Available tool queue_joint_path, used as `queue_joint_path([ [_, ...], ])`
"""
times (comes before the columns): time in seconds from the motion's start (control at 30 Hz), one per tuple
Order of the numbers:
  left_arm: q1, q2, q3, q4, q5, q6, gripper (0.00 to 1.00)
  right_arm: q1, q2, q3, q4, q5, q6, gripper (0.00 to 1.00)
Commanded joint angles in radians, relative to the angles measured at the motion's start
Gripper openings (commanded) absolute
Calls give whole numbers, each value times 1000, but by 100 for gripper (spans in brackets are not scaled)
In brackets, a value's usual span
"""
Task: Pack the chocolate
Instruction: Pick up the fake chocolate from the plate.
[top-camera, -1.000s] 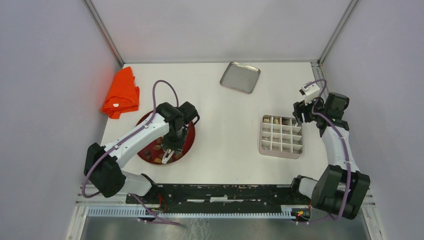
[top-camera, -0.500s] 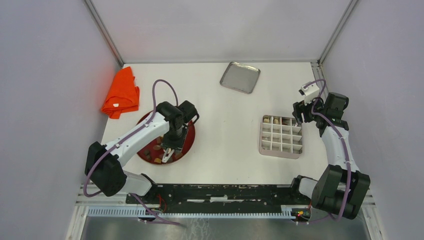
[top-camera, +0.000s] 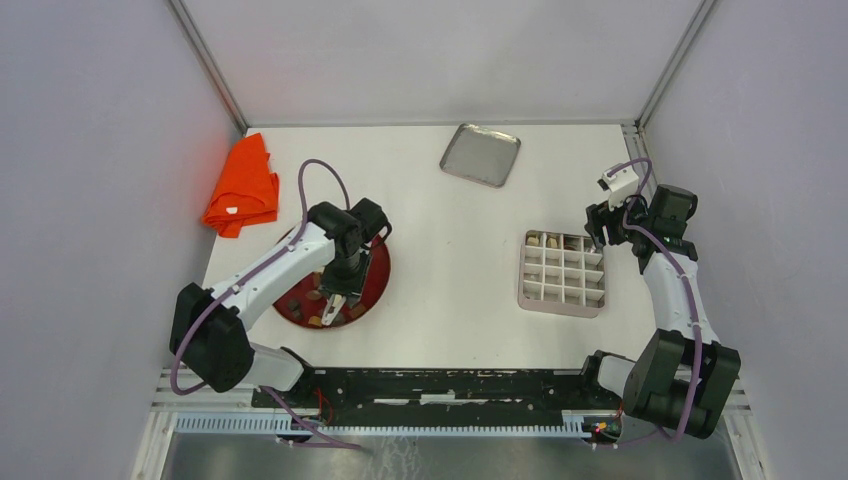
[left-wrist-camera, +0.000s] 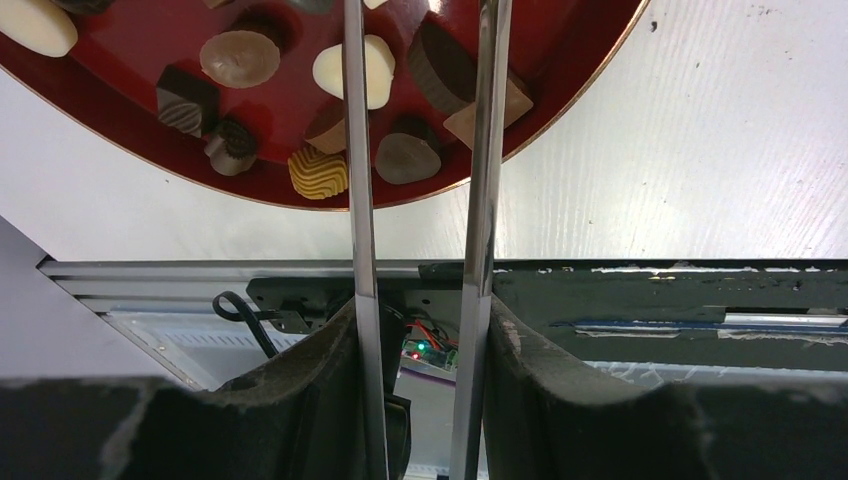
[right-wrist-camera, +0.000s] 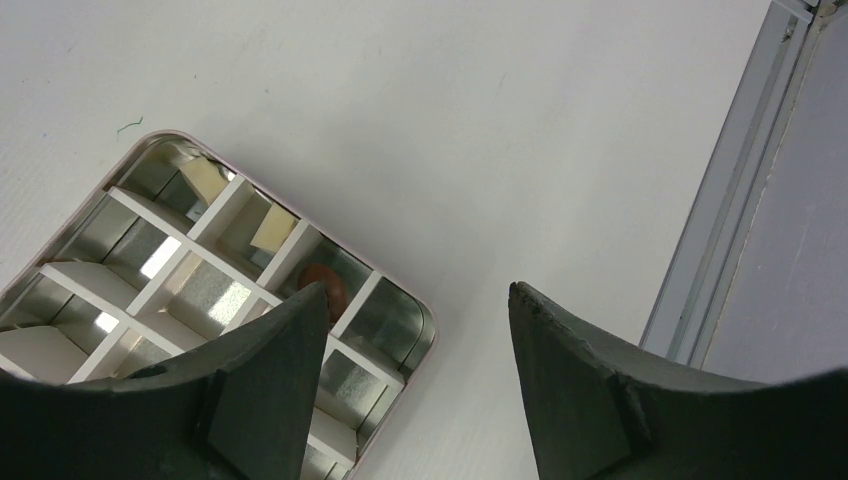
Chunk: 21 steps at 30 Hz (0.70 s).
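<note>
Left gripper (top-camera: 335, 303) hangs over the near part of the red plate (top-camera: 380, 285), its two thin metal fingers (left-wrist-camera: 358, 200) parallel and partway apart, a dark round piece and a brown heart-shaped piece lying in the gap below them. The fingertips run out of the wrist view, and no piece is seen pinched. Right gripper (top-camera: 600, 225) stands far to the right of the plate with its jaws spread wide and nothing between them. Under everything is the white table (top-camera: 440, 250). A divided box (top-camera: 563, 297) sits well to the right of the plate, its far right corner just beneath the right gripper. An orange cloth (top-camera: 243, 186) lies beyond the plate to the left, and a shallow metal tray (top-camera: 480, 154) lies beyond it to the right. Most of the chocolate (left-wrist-camera: 238, 58), dark, tan and cream pieces, is on the plate, and a few pieces sit in the far row of the box.
</note>
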<state>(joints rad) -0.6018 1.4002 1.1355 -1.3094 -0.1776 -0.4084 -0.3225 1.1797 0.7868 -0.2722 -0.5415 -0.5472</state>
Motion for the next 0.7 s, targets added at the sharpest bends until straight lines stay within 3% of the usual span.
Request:
queue_joint_path([
  [0.0, 9, -5, -9, 22, 22, 37, 46, 3, 6, 32, 8, -8, -8, 72],
  [0.5, 23, 4, -42, 45, 58, 26, 46, 3, 5, 31, 8, -9, -9, 72],
  [0.67, 23, 4, -43, 45, 66, 25, 41, 2, 5, 31, 7, -9, -11, 72],
])
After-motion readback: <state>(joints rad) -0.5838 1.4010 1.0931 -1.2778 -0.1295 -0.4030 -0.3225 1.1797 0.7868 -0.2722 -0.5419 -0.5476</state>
